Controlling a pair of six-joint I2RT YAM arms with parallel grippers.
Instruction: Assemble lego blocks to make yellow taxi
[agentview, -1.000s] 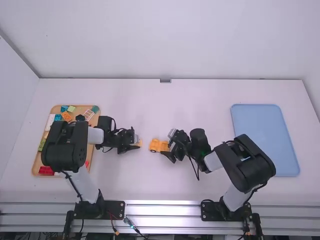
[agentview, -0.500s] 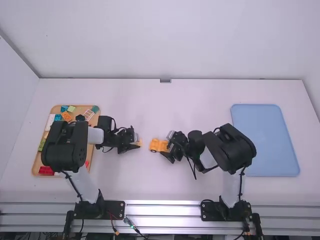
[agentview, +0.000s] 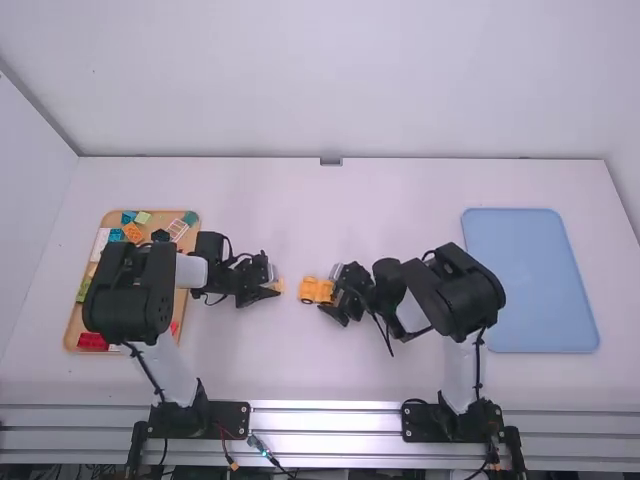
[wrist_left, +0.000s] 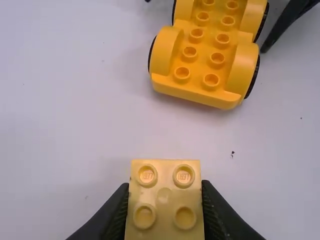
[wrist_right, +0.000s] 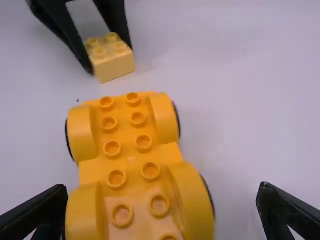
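Grips pale yellow block (wrist_left: 164, 200) in left gripper (agentview: 275, 288), at nine o'clock from wheeled base (wrist_right: 130, 165); has right gripper (agentview: 334, 292) open at three o'clock.

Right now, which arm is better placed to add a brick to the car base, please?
Probably left: the left tool grips the pale brick near the car base; the right tool is open.

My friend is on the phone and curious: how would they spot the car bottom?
On the white table, look between the wooden tray and the blue tray. The car bottom is there, bright yellow with round bumps on top. Its wheels set it apart from the paler block in the left hand.
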